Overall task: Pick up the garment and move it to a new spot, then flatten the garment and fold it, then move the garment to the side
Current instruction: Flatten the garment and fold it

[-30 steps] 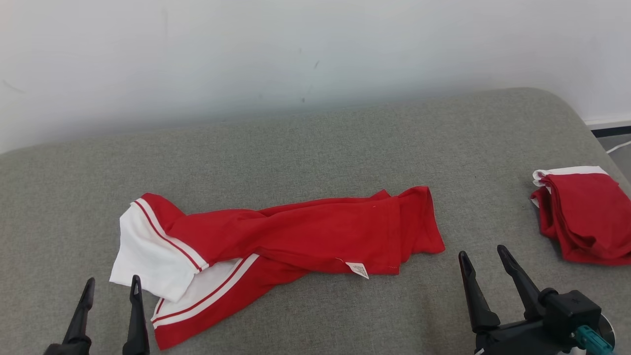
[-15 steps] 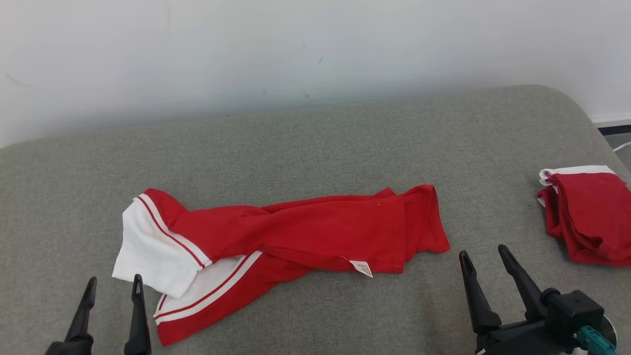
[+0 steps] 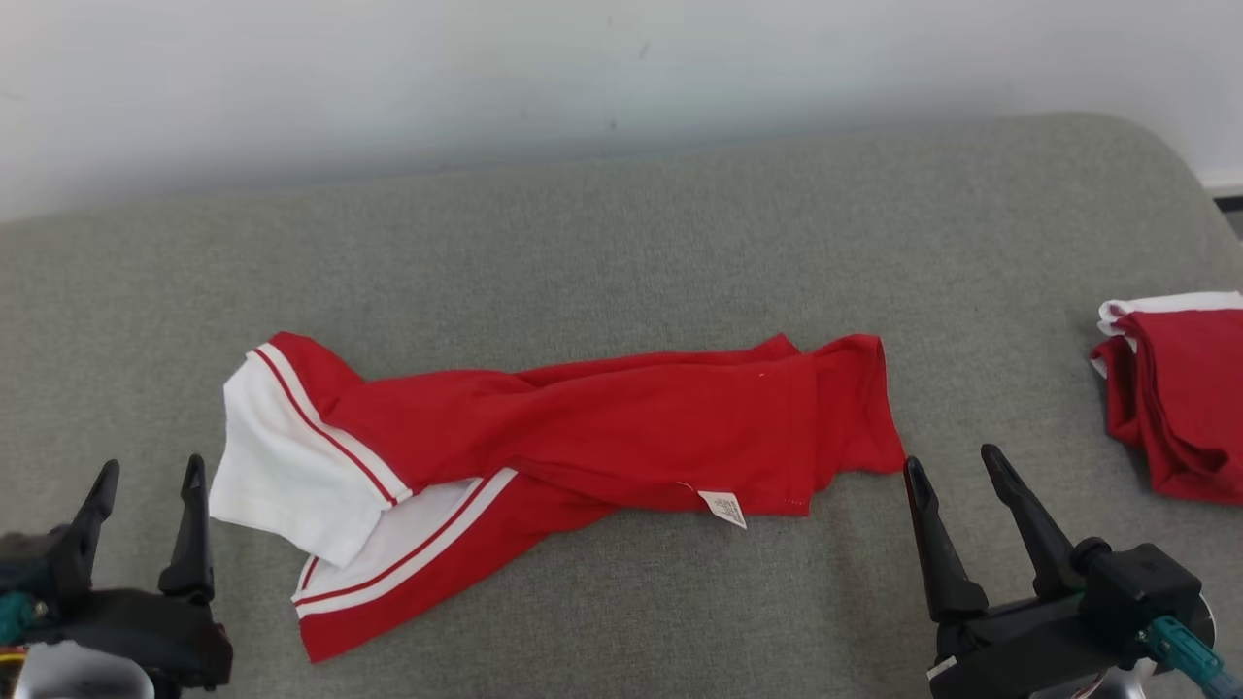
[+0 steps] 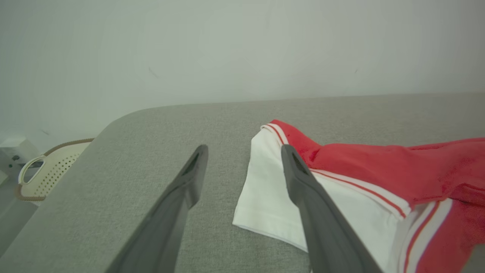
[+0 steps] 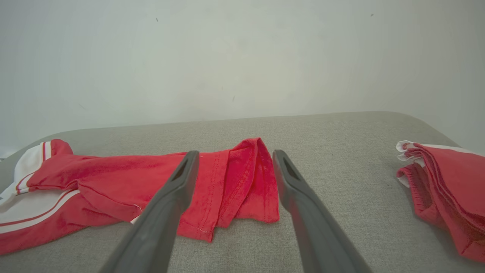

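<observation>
**Two end effectors spread, garment crumpled mid-cushion**

From the head, we see the red-and-white garment [image 3: 602, 437] twisted across the grey cushion's [image 3: 631, 243] middle. The left end effector [image 3: 151, 466] is by its white sleeve [image 3: 282, 476] and the right end effector [image 3: 952, 459] by its red hem [image 3: 859, 408], both spread, empty. Left wrist: sleeve [image 4: 265, 189] just ahead. Right wrist: hem [image 5: 246, 182] ahead, a folded pile [image 5: 447, 178] at the cushion's right edge.
</observation>
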Available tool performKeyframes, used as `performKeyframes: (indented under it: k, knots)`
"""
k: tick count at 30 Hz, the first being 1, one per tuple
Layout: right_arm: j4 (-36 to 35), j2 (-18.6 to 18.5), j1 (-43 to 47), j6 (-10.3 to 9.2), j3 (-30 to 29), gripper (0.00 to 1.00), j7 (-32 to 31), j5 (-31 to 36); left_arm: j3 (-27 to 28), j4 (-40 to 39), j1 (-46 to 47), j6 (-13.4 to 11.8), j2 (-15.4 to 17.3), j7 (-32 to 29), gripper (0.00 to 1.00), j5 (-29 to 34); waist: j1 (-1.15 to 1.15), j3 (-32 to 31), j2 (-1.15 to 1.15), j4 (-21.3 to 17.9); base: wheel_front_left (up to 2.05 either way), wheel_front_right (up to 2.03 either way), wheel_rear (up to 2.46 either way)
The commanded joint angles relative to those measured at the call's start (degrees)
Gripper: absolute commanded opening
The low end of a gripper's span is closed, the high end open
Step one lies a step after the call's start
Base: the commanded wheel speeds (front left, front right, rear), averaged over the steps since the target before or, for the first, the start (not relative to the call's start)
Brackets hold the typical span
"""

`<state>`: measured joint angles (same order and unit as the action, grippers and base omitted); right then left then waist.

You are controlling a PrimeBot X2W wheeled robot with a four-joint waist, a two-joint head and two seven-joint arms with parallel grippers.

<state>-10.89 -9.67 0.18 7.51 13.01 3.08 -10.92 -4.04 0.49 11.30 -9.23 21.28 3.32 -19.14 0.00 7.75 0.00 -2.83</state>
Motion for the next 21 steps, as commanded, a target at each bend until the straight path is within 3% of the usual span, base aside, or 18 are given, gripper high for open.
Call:
performKeyframes:
  k: [1, 10, 21]
  knots:
    - [0.0, -0.4, -0.9, -0.04, 0.3, 1.00, 0.6, -0.6, 0.1, 2.1, 1.7, 1.0, 0.9, -1.5, 1.00, -1.2, 0.00, 2.6, 0.00, -0.7, 0.00, 0.00, 0.00]
    - [1.7, -0.8, -4.0, -0.04, 1.4, 1.00, 3.1, -1.7, 0.3, 15.3, 8.8, 5.9, 2.9, -9.3, 1.00, -6.9, 0.00, 7.8, 0.00, -2.5, 0.00, 0.00, 0.00]
    - [3.3, -0.9, -5.7, -0.04, 2.1, 1.00, 4.3, -2.2, -0.1, 23.8, 11.7, 9.1, 3.5, -12.4, 1.00, -9.9, 0.00, 9.3, 0.00, -3.4, 0.00, 0.00, 0.00]
